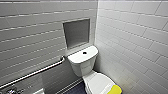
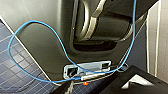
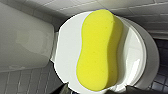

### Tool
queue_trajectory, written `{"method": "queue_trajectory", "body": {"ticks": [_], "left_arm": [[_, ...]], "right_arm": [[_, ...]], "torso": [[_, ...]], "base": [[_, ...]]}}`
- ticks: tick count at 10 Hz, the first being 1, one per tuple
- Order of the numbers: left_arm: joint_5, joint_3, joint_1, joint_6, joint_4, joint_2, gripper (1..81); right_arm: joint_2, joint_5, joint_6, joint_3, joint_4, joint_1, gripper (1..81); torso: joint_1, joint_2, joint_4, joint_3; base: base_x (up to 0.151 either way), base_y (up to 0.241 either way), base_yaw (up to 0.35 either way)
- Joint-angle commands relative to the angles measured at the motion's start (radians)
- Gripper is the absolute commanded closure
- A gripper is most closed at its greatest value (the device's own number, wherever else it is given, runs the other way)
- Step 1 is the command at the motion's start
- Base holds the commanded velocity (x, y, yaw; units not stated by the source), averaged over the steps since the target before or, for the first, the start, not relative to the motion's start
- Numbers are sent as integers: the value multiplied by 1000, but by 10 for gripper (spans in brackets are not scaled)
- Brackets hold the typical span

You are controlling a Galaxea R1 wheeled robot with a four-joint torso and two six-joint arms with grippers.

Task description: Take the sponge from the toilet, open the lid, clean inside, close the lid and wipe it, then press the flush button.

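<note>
Bathroom, a tight toilet corner. White ceramic toilet [image 1: 83,65] at lower centre of the head view, its boxy tank [image 1: 82,58] set against the back wall. Round dark flush button [image 1: 84,52] on the tank top; lid [image 1: 98,83] down. Both walls clad in glossy white oblong wall tiles [image 1: 130,37] with pale grout, meeting in a corner just right of the tank. Square recessed niche [image 1: 76,32] above the tank. Metal grab rail [image 1: 35,72] slants along the left wall, lower left. Floor [image 1: 76,88] of small dark blue tiles at the bottom edge.
</note>
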Motion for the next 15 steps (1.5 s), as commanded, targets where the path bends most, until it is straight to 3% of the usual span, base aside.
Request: {"method": "queue_trajectory", "body": {"ticks": [1, 2, 6, 7, 8, 13, 15], "left_arm": [[76, 13, 20, 9, 10, -10, 10], [76, 13, 20, 9, 10, -8, 10], [76, 13, 25, 9, 10, -6, 10], [76, 13, 25, 9, 9, -6, 10], [77, 13, 26, 7, 7, -6, 10], [79, 13, 66, 9, 20, 32, 10], [77, 14, 69, 9, 17, 26, 10]], "right_arm": [[-38, -26, 3, -13, -11, 93, 10], [-41, -26, 3, -13, -9, 96, 10], [-53, -26, 4, -5, -3, 125, 10], [-56, -28, 6, -2, -1, 139, 10], [-61, -30, 21, 4, -3, 151, 10], [-26, -108, 26, -16, -1, 232, 10], [5, -109, 26, -45, 0, 242, 10]], "torso": [[61, -95, 0, 0], [85, -132, 0, -49], [170, -269, 0, -149], [196, -311, 0, -142], [153, -245, 0, -119], [184, -290, 0, -133], [184, -290, 0, -223]], "base": [[0, 0, 0], [0, 0, 0], [0, 0, 0], [0, 0, 0], [0, 0, 0], [0, 0, 0], [0, 0, 0]]}}
